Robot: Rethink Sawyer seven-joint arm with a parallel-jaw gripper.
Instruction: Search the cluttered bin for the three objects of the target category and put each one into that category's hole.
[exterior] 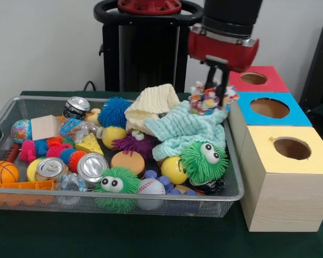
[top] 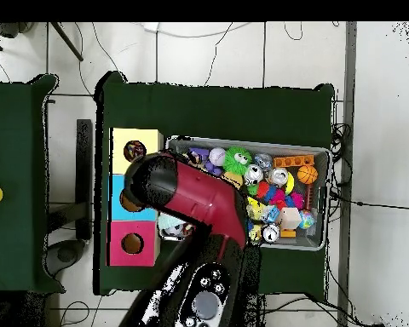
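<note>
arm's hanging straight down over the bin's [exterior: 232, 194] box-side corner, jaws [exterior: 214, 98] clenched on a crinkly wrapper [exterior: 211, 99].

The bin [exterior: 232, 194] is sitting mid-table, crowded with toys. Three boxes [exterior: 287, 185] are standing in a row beside it toward one table edge. The gripper [exterior: 215, 102] is hanging over the bin's box-side far corner.

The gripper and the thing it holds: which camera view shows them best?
The front view: the gripper hangs above the bin, near the boxes, shut on a crinkly multicoloured object. In the overhead view the arm hides both.
</note>
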